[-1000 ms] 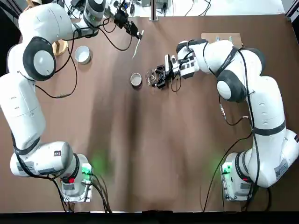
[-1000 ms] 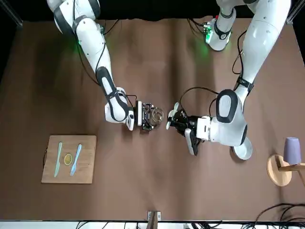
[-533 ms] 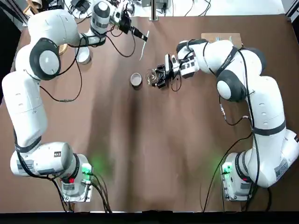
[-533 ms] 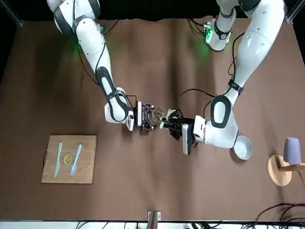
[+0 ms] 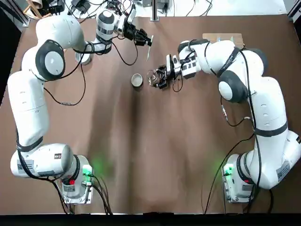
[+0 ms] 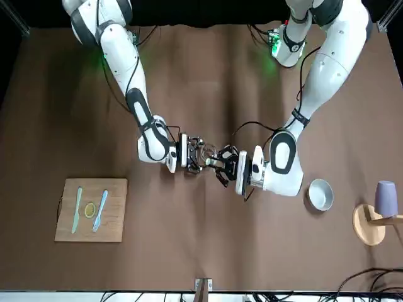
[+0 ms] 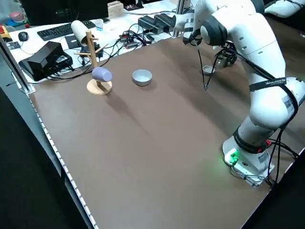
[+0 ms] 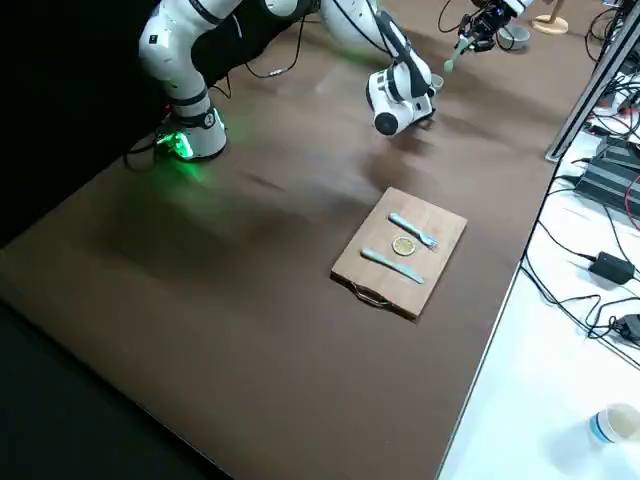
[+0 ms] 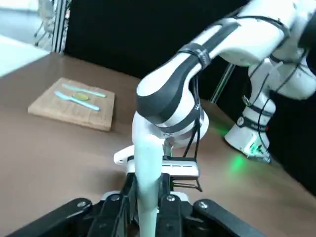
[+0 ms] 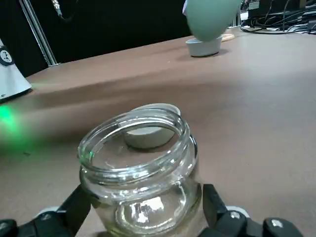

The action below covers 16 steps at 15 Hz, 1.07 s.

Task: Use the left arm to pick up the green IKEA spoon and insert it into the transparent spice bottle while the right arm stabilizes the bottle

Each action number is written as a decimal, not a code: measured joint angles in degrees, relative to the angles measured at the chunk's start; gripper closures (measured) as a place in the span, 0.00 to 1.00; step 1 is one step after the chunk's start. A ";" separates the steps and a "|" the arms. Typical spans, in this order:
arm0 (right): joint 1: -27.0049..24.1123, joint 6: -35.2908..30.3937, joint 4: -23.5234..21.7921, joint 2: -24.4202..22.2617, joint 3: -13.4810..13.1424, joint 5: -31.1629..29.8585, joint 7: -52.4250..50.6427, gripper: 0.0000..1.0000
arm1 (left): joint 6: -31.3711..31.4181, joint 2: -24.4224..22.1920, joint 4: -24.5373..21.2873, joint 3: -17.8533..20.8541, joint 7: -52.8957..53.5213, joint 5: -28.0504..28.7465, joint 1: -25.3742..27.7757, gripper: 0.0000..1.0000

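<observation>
The transparent spice bottle [image 5: 152,76] stands upright on the brown table, mouth open. My right gripper [image 5: 158,78] is shut on the transparent spice bottle [image 10: 138,173], one finger [image 10: 219,215] on each side. My left gripper [image 5: 144,40] is shut on the handle of the green IKEA spoon [image 5: 149,48], which hangs bowl down above the table, close to the bottle. In the left wrist view the pale handle [image 9: 148,187] rises between the jaws. From the right wrist, the spoon bowl [image 10: 212,19] hovers above and beyond the bottle's mouth, not inside it.
A grey round cup [image 5: 137,80] sits just beside the bottle. A white bowl [image 6: 320,194] and a wooden stand with a lilac mug [image 6: 376,214] are on the left arm's side. A wooden board [image 6: 92,209] with a light-blue fork and knife lies on the right arm's side.
My left arm has swung the held spoon to the right, toward the bottle. The right gripper and the bottle have stayed in place.
</observation>
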 joint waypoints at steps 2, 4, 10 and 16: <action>0.00 0.00 0.00 0.00 0.00 0.00 0.00 0.00 | -0.39 0.06 -0.01 -0.17 6.59 -0.76 -0.02 0.78; 0.00 0.00 0.00 0.00 0.00 0.00 0.00 0.00 | -1.18 0.08 -0.64 -0.21 14.28 -3.38 -0.16 0.78; 0.00 0.00 0.00 0.00 -0.01 0.00 0.00 0.00 | -3.77 0.33 -4.35 -0.66 25.94 -6.62 -0.41 0.78; 0.00 0.00 0.00 0.00 -0.01 0.00 0.00 0.00 | -7.57 0.35 -9.17 -0.66 29.01 -8.93 1.25 0.78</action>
